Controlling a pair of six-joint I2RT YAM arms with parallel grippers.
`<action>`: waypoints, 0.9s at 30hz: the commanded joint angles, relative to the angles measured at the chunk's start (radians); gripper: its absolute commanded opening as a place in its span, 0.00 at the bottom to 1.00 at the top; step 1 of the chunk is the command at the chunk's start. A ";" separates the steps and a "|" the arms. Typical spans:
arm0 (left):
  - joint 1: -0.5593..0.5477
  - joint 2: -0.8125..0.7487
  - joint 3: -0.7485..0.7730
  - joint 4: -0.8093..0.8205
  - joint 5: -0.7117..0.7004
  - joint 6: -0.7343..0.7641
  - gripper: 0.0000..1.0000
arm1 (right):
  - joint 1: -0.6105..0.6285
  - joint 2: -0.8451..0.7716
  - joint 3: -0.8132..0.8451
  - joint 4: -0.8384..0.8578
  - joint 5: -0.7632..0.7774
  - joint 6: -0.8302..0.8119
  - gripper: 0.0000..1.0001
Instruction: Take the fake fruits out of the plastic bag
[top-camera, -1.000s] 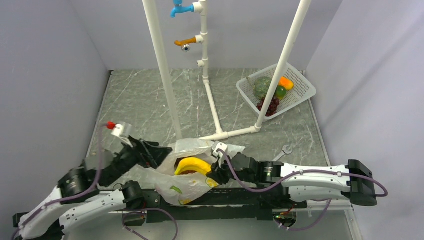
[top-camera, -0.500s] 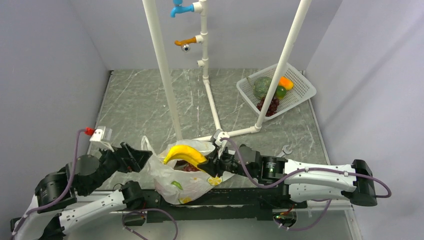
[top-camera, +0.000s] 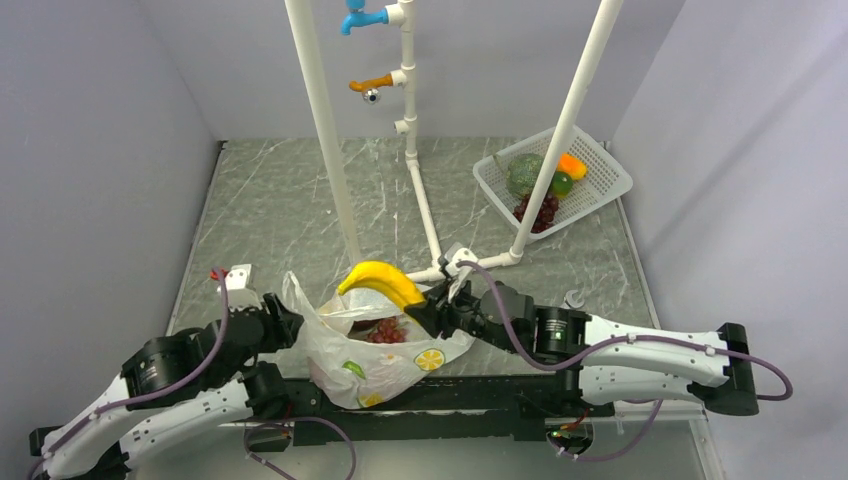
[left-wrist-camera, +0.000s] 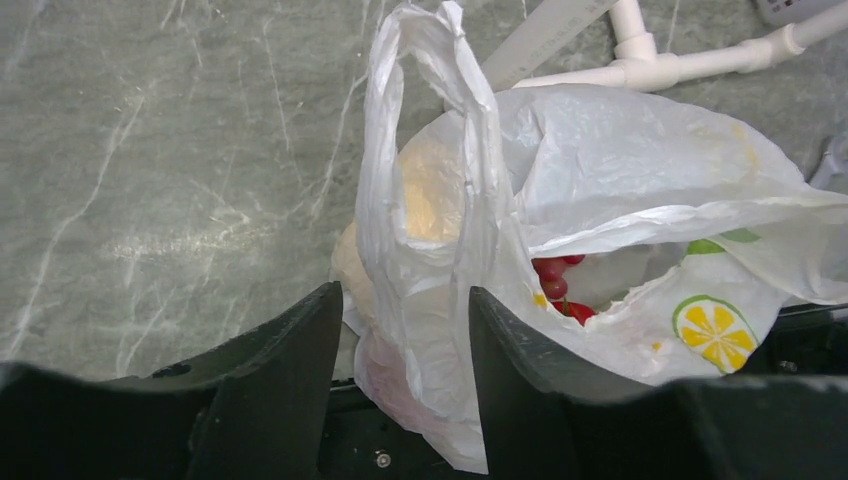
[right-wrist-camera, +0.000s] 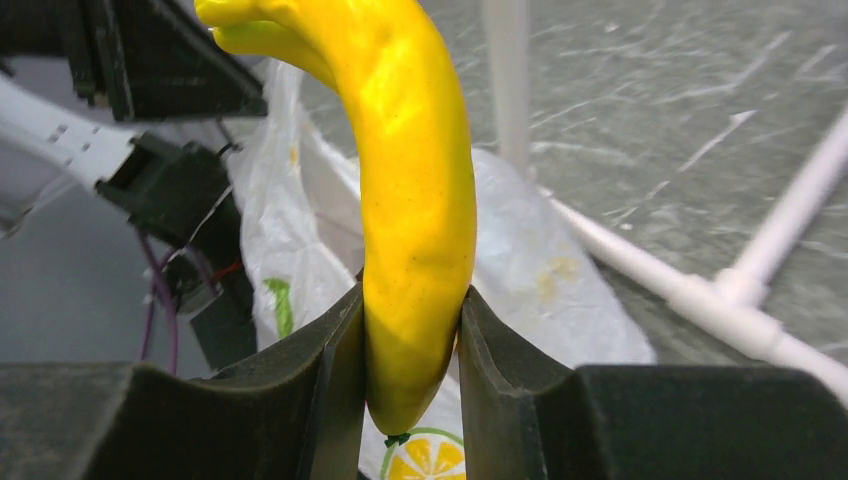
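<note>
- Up and out has come the glossy yellow plastic banana (top-camera: 380, 283). A second ago it lay across the mouth of the thin, translucent white plastic bag (top-camera: 375, 365) printed with lemon slices. Now it hangs clear above the mouth, nearer the white pipe frame (top-camera: 322, 130).
- The right claw (right-wrist-camera: 410, 340) is clamped on the banana's lower end, one finger on each side.
- The left claw (left-wrist-camera: 400, 330) has drawn back to the bag's left side. Its fingers stand either side of a loop handle, and I cannot tell whether they pinch it.
- Progress, as I judge it: one fruit is lifted out but not set down. A light red grape bunch (top-camera: 388, 330) lies in the open mouth, and a yellow-orange round shape (left-wrist-camera: 428, 190) shows through the film, so most of the job remains.
- The grey marbled worktop (top-camera: 270, 200) carries the bag at its near edge, between the arms. A white slotted basket (top-camera: 600, 175) with other fruit sits far right. Plain pale walls close three sides.
</note>
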 joint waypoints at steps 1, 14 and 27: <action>0.000 0.084 0.018 0.038 -0.029 0.009 0.49 | -0.015 -0.070 0.094 -0.073 0.210 -0.033 0.00; 0.000 0.199 -0.011 0.159 0.069 0.150 0.06 | -0.412 -0.047 0.180 -0.354 0.325 0.002 0.00; -0.006 0.114 -0.029 0.184 0.086 0.159 0.00 | -0.574 0.544 0.489 -0.344 0.630 0.157 0.00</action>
